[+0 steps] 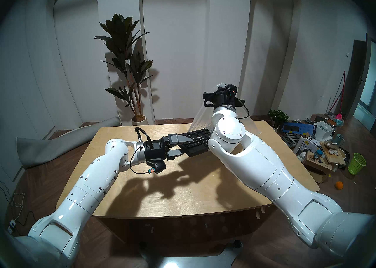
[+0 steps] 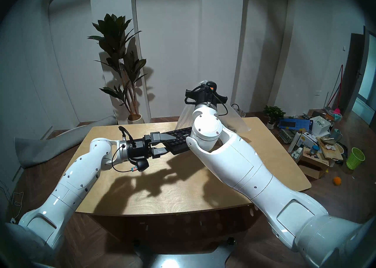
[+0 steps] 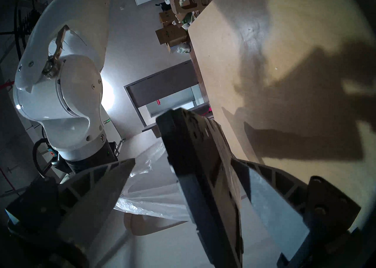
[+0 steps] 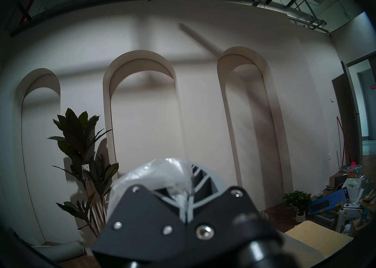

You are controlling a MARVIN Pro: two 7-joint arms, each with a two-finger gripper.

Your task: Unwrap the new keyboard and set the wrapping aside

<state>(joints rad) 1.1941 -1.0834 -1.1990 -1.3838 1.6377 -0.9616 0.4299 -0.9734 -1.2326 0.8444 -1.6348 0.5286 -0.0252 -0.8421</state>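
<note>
Head view: right gripper (image 4: 188, 204) pinches clear crinkly plastic wrapping (image 1: 200, 119) aloft; long stiff black keyboard (image 1: 195, 142) protrudes above the table, its bare end between left gripper's (image 1: 180, 146) spread fingers. Grasp there.

Dim room, lit from above and behind the robot. Hard dark arm shadows are cast across the table (image 1: 183, 196). Glare is seen on the white arm shells and as a bright patch on the wall in the left wrist view. Straight lines are bowed by fisheye distortion and a dark rim encloses every view. The keyboard (image 3: 195, 159) is blurred there, and the nearest hardware is defocused in the right wrist view.
</note>
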